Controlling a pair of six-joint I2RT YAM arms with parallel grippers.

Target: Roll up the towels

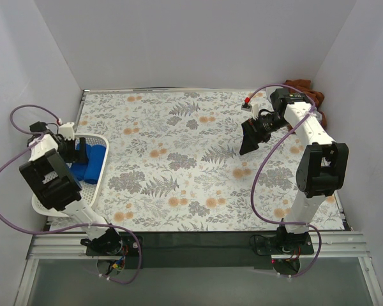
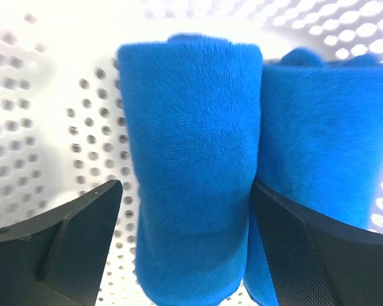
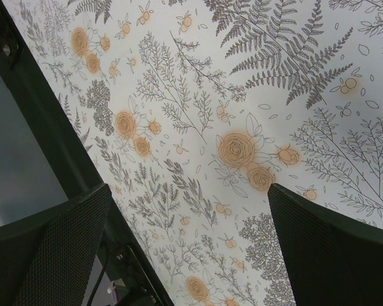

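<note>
A lab-style robot test booth; plain white panels [image 1: 198, 38] wall in a floral-clothed table [image 1: 179, 127] (aluminium rail [image 1: 57, 245] along its near edge); purple cables [image 1: 263, 172] loop from bolted robot arms [image 1: 316, 159].

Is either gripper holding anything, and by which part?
Nothing is held. The left gripper stands open astride a rolled towel in the basket, one finger clear of it. The right gripper is open above the tabletop.

Rolled blue towels [image 1: 91, 159] sit in a white basket [image 1: 97, 188] at the floral table's [image 1: 179, 146] left edge, under the left arm [image 1: 51, 182]. The right gripper [image 1: 249, 143] hovers above the table's right side.
</note>
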